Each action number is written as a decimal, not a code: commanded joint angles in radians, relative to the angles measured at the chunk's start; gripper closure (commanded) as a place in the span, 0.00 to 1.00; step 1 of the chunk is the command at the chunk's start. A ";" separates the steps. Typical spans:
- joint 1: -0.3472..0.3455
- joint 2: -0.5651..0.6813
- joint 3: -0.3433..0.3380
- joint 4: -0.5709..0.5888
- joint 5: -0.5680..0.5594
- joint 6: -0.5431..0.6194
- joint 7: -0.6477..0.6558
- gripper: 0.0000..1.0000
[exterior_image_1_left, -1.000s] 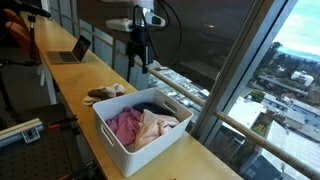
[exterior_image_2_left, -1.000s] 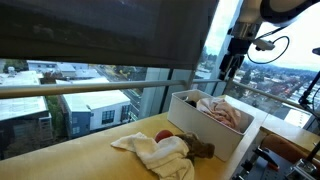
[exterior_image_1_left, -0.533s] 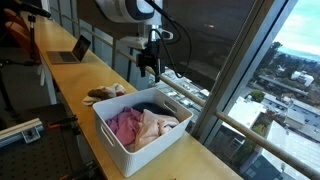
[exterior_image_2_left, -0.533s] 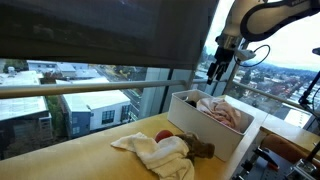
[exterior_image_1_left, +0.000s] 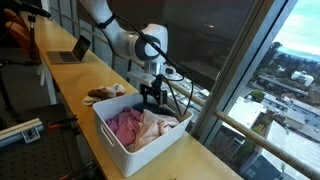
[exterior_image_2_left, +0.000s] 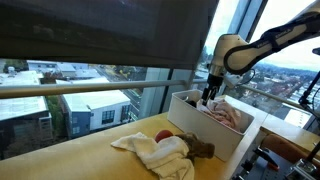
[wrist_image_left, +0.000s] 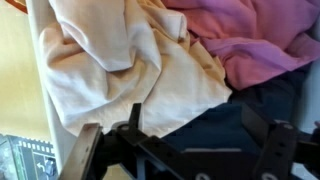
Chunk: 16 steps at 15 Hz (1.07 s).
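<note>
Reach step, likely: fingers released, spread wide, empty, hovering just above clothes in white bin on bench; cream cloth, dark garment directly below. Next calls for lowering, pinching fold.

Floor of bin under clothes

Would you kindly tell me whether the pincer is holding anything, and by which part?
Nothing is held: the pincer stands open above the dark cloth in the white bin.

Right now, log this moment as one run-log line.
fingers: open, empty | position: over white bin | beneath: cream cloth, dark cloth
</note>
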 joint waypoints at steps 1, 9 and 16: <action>-0.051 0.086 0.006 0.056 0.072 0.027 -0.109 0.00; -0.150 0.286 0.038 0.113 0.221 -0.007 -0.284 0.00; -0.113 0.269 0.054 0.062 0.196 -0.015 -0.313 0.32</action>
